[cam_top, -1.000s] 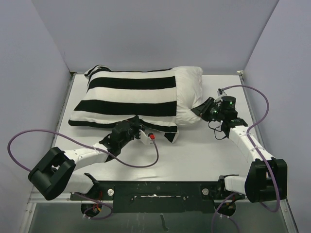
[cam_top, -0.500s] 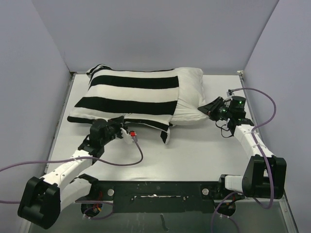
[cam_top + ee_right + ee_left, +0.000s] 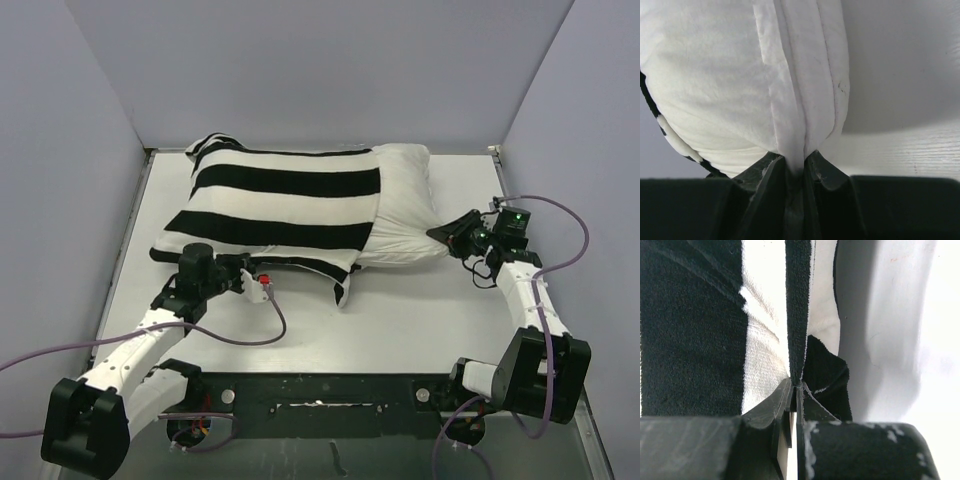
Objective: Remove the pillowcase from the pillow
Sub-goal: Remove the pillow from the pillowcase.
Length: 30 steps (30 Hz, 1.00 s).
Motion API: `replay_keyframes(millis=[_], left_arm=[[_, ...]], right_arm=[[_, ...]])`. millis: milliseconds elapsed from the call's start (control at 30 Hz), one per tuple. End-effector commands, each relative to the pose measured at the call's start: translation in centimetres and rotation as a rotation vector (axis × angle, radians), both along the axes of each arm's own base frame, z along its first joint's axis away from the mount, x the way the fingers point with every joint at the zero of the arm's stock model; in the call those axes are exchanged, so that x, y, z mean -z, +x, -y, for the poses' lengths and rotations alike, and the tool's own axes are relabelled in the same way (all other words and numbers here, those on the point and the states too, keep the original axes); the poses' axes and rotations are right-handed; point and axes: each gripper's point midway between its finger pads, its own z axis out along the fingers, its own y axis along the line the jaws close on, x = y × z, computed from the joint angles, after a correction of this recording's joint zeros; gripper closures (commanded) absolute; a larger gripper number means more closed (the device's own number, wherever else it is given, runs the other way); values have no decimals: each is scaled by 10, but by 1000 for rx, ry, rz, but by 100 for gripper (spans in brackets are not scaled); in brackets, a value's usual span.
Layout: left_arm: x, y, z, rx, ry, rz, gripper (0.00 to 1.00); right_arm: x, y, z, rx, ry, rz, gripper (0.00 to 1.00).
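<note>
Since a second ago, the left arm has swung out toward the lower left of the overhead view. The right gripper (image 3: 447, 233) has drawn off to the right, and the whole bundle has slid a little rightward with it.

The pillowcase (image 3: 285, 195) lies across the upper middle of the table (image 3: 400, 320) and covers most of the pillow (image 3: 405, 200), whose bare white end sticks out at the right. The left gripper (image 3: 794, 389) is pressed together on a fold of striped cloth at the cover's lower edge. The right gripper pinches the pillow's seamed rim at the exposed end.

This looks like the pulling-apart step, barely begun, since only one end of the pillow is free. Next, the two grips probably need to move apart. The right would anchor or drag the pillow rightward, and the left would draw the cover leftward without letting the thin fold slip.
</note>
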Motion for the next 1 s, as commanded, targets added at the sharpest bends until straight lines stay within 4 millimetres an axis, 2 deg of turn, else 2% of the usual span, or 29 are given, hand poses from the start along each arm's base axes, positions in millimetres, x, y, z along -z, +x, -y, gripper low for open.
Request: replay_keyframes(millis=[0, 67, 133, 200, 233, 267, 367, 467, 533, 633, 767, 833, 900, 933, 967], left_arm=[[3, 6, -76, -327, 136, -122, 100], [-7, 0, -64, -291, 84, -177, 100], [-16, -4, -53, -254, 42, -213, 100], [-20, -6, -46, -227, 35, -230, 100], [-20, -7, -46, -224, 38, -238, 100], [-18, -8, -46, -220, 45, -245, 100], [-11, -11, -48, -212, 70, -267, 100], [-7, -14, -48, -201, 79, -274, 100], [-8, -14, -47, -198, 75, -277, 100], [-8, -15, -47, -197, 72, -283, 100], [-3, -23, -42, -164, 73, -320, 100], [-3, -26, -39, -146, 61, -337, 100], [-8, -32, -32, -121, 38, -375, 100], [-11, -36, -28, -111, 23, -398, 100], [-20, -38, -22, -103, -2, -421, 89]], right_arm=[[-28, 33, 75, 232, -227, 131, 94], [-37, 45, 58, 159, -234, 178, 68], [-50, 58, 51, 121, -243, 233, 35], [-64, 73, 51, 111, -226, 298, 17], [-68, 81, 53, 115, -223, 320, 6], [-72, 91, 54, 118, -219, 339, 1], [-80, 127, 39, 72, -166, 378, 2], [-87, 163, 4, -12, -141, 404, 2], [-85, 176, -26, -67, -152, 421, 2], [-72, 182, -64, -121, -140, 408, 2], [-41, 176, -103, -167, -140, 362, 2], [-35, 172, -121, -188, -116, 378, 2], [-46, 173, -137, -223, -57, 463, 2], [-60, 176, -146, -251, -15, 533, 3], [-73, 177, -153, -286, 19, 576, 11]])
